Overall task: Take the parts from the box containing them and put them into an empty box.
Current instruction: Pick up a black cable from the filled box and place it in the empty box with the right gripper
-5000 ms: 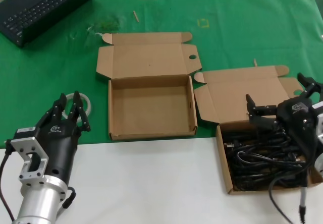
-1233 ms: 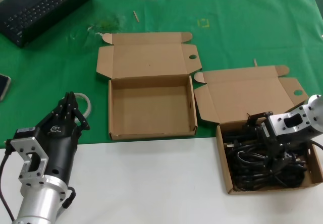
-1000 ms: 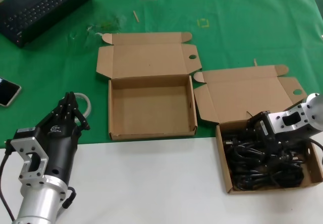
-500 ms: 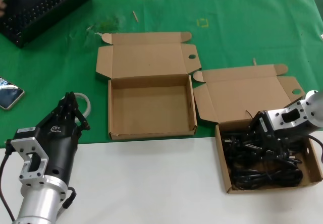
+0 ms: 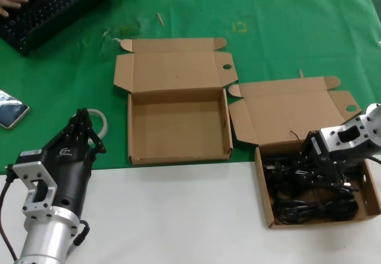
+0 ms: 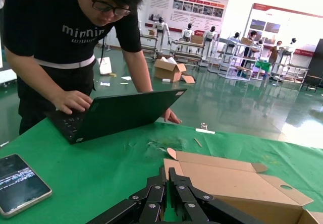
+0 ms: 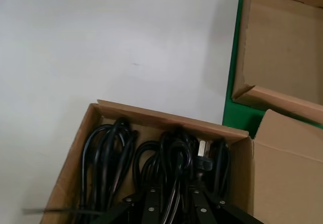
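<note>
The right gripper [image 5: 309, 157] is down inside the box containing them [image 5: 264, 195], at the far part of it, near the hinged lid. In the right wrist view its fingers [image 7: 151, 204] are closing in on a bunch of the black cords [image 7: 169, 158] — the strands pass between the 2 jaws, but the jaws are not yet clenched on that bundle. The other parts [image 5: 312, 201] lie looped on the floor of the same box, toward its near wall, and 1 more loop [image 7: 106, 153] lies just beside that bundle, apart from the jaws.

This box sits on the white table surface [image 5: 178, 216], at the right. The empty box [image 5: 178, 157] stands to its left on the green cloth [image 5: 59, 85], lid open, nothing inside.

The left gripper [image 5: 83, 127] hangs at the left, near the edge of the green cloth, with its fingers pressed together and holding nothing; a whitish ring [image 5: 102, 121] lies just beside its tips. A phone [image 5: 11, 108] and a laptop [image 5: 47, 5] are farther left — a person [image 6: 70, 27] is typing there.
</note>
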You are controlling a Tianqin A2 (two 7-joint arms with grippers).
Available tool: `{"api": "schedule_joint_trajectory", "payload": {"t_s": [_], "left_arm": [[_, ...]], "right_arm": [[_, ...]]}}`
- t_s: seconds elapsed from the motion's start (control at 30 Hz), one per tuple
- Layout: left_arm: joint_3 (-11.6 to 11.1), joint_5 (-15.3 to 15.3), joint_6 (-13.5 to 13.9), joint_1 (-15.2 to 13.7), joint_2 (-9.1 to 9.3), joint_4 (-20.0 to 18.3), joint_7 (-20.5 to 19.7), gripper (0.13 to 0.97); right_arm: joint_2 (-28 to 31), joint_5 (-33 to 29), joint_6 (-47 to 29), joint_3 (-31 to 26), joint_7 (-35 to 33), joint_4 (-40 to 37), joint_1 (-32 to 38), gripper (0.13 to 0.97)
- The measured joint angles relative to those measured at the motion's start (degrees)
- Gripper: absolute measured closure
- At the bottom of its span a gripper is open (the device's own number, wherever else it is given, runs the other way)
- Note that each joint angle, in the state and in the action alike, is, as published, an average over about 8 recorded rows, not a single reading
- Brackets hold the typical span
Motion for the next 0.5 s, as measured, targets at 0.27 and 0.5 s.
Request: {"api": "schedule_joint_trajectory", "payload": {"t_s": [0.27,0.5], "left_arm": [[0.0,0.0,0.0,0.0,0.0,0.0,0.0,0.941],[0.0,0.0,0.0,0.0,0.0,0.0,0.0,0.941]], "right_arm": [[1.22,0.29,-1.84,0.12,1.37,2.29,0.01,0.896],[2.12,0.55,-2.83,0.39,2.31,4.05,0.03,0.9]]}}
